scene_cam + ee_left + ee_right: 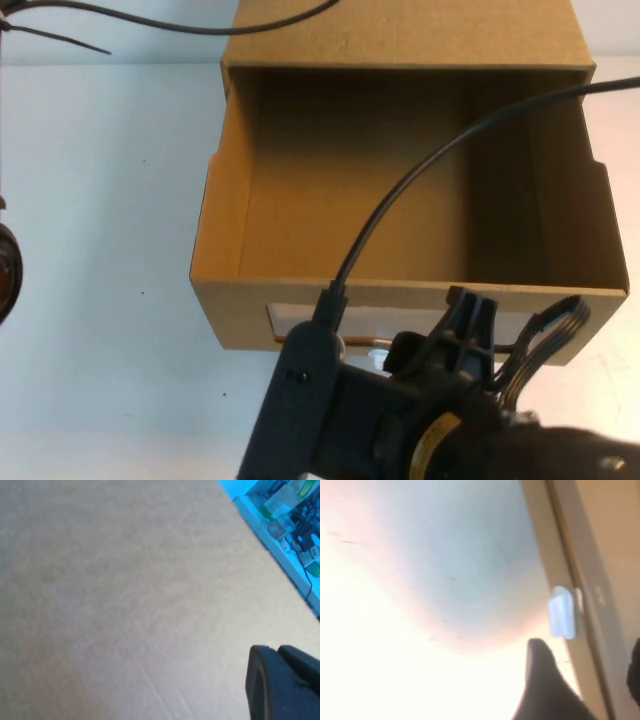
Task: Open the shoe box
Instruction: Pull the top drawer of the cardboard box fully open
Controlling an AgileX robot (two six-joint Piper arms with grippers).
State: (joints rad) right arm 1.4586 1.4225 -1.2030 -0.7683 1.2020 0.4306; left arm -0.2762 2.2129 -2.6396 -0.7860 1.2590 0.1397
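Observation:
The cardboard shoe box stands open on the white table, its inside bare and its drawer pulled out of the case at the far side. A clear window is on the front wall. My right gripper sits at the near front wall. In the right wrist view it is open, with the box's front edge and a small pale tab running between its spread fingers. Brown cardboard fills the left wrist view, and only a dark part of my left gripper shows close to it.
A black cable arcs from my right arm over the box. More cables lie at the back left. A dark round object is at the left edge. White table spreads left of the box. A cluttered shelf is beyond.

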